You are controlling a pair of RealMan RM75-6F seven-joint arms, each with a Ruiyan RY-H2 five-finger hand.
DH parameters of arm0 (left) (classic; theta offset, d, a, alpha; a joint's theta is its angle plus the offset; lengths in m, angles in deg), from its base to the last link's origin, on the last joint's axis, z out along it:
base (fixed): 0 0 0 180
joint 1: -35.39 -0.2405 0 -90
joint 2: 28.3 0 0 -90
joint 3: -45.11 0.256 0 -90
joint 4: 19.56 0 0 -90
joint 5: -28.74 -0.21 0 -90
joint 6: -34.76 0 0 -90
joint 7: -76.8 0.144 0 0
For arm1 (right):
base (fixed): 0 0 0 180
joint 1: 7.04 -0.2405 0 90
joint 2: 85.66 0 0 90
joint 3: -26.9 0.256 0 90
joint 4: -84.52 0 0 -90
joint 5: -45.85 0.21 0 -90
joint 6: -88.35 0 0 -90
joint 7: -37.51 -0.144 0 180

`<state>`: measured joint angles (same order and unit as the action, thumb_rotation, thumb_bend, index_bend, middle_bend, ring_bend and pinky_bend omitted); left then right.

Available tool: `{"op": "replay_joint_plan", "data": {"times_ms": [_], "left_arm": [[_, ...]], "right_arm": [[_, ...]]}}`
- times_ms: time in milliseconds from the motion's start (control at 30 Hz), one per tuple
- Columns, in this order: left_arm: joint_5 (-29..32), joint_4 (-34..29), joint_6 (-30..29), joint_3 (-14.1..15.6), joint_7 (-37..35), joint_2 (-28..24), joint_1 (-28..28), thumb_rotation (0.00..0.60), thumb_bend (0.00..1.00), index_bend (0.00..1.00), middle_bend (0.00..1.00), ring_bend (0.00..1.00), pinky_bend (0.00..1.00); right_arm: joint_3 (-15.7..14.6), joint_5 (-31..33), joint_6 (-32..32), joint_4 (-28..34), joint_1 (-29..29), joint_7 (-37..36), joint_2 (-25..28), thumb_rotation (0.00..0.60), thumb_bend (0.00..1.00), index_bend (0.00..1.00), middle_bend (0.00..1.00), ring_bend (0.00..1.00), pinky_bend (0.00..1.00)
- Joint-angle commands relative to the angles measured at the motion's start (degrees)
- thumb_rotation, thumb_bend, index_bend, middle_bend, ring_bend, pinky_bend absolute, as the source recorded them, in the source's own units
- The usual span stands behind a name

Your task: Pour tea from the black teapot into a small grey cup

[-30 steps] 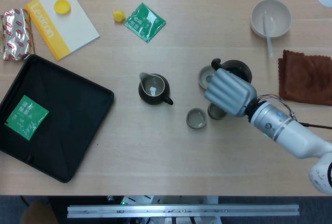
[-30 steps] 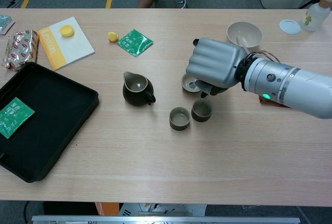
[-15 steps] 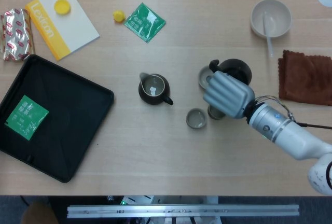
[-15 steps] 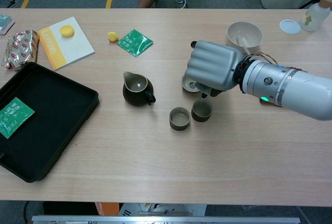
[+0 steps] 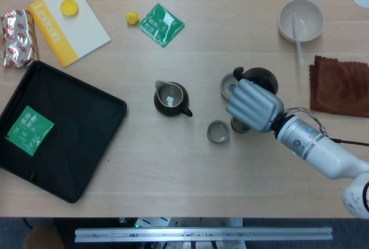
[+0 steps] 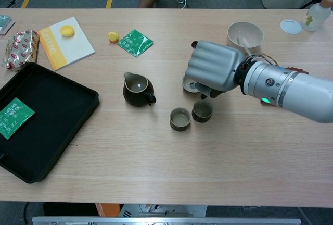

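Pale wood is running under everything you are working over, the table (image 6: pixel 156 183) stretching wide in both views. Nearest your cameras in the chest view, two small grey cups are sitting side by side and just apart: the left cup (image 6: pixel 180 119) and the right cup (image 6: pixel 202 111), the second one lying directly under your right hand (image 6: pixel 214 70). That hand is hanging above the right cup with its fingers curled tight around the black teapot (image 5: pixel 262 78), which is mostly hidden behind the knuckles; you are holding the pot, though how far it is tilting is hard to judge from either view. Just beside the hand, a round grey lid or saucer (image 5: pixel 229 86) is lying flat on the wood, partly covered by the fingers. To the left of the cups, a dark pitcher (image 6: pixel 137 89) is standing upright, well apart from them. Your left hand is showing in neither view.

Further left, a black tray (image 6: pixel 57 121) is holding one green sachet (image 6: pixel 12 116). Beyond it, a yellow-and-white booklet (image 6: pixel 64 42) is carrying a yellow cap (image 6: pixel 66 30), and a foil snack packet (image 6: pixel 21 49) is lying beside it. Toward the far edge, a small yellow object (image 6: pixel 113 36) and a second green sachet (image 6: pixel 135 42) are resting near each other. On the far right, a pale bowl (image 6: pixel 245 34) with a spoon in it is standing near a brown cloth (image 5: pixel 341 86).
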<state>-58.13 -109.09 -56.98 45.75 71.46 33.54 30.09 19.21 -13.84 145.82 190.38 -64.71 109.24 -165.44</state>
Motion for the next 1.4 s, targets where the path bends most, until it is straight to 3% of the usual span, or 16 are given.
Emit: {"op": "replay_joint_plan", "data": {"times_ms": [33, 667, 967, 1400], "left_arm": [[0.06, 0.01, 0.09, 0.00, 0.04, 0.01, 0.01, 0.600, 0.27, 0.19, 0.22, 0.19, 0.18], [-0.43, -0.71, 0.92, -0.06, 1.36, -0.11, 0.74, 0.600, 0.27, 0.19, 0.22, 0.19, 0.18], [-0.72, -1.17, 1.56, -0.10, 1.84, -0.31, 1.35, 0.600, 0.27, 0.19, 0.22, 0.19, 0.18], [-0.59, -2.01, 3.01, 0.03, 3.05, -0.14, 2.24, 0.600, 0.27, 0.19, 0.22, 0.19, 0.18]], "right_arm": [[0.13, -0.69, 0.44, -0.26, 0.96, -2.07, -0.26, 0.363, 0.59, 0.90, 0.83, 0.81, 0.29], [2.41, -5.42, 3.63, 0.62, 7.88, -18.98, 2.26, 0.362, 0.57, 0.90, 0.83, 0.81, 0.29], [3.90, -3.23, 2.70, 0.23, 10.91, -27.90, 5.22, 0.362, 0.56, 0.90, 0.81, 0.78, 0.29], [6.05, -0.65, -2.22, -6.82, 13.82, -41.09, 6.20, 0.362, 0.56, 0.85, 0.77, 0.72, 0.29]]}}
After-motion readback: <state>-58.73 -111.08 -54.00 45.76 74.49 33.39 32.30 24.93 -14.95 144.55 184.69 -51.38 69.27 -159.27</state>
